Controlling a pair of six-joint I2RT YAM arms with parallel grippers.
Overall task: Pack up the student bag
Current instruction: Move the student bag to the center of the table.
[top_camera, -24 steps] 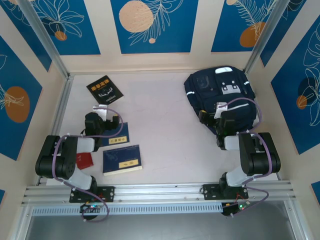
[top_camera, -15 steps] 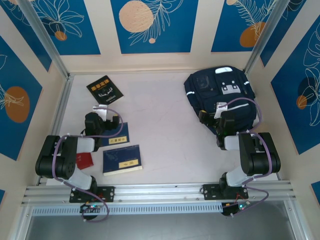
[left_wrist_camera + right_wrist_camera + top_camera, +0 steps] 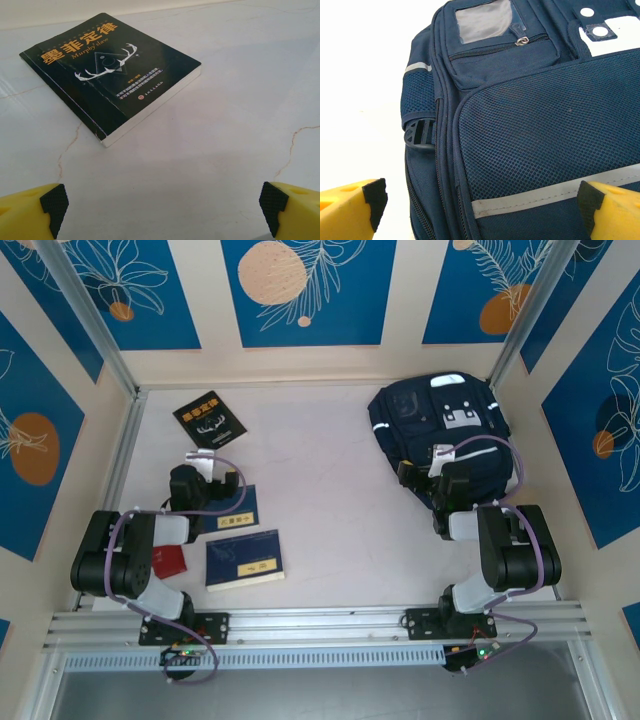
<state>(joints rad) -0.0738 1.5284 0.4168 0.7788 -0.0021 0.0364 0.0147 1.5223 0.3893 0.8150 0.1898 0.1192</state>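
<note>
The student bag [image 3: 432, 420] lies flat at the back right of the table, dark navy with a white stripe and pale patches. In the right wrist view its mesh front pocket [image 3: 535, 130] and grey stripe sit just below and between my wide-apart fingertips. My right gripper [image 3: 440, 465] [image 3: 480, 205] hangs open over the bag's near end, holding nothing. On the left side, my left gripper [image 3: 208, 465] [image 3: 162, 215] is open above bare tabletop. A black book [image 3: 209, 420] [image 3: 110, 72] with orange lettering and white antlers lies flat a short way beyond it.
Two navy books [image 3: 236, 508] [image 3: 245, 559] lie near the left arm, one partly under it. A small red item [image 3: 170, 560] sits beside the left arm's base. Walls close in the table on three sides. The marbled tabletop [image 3: 320, 490] stretches between the arms.
</note>
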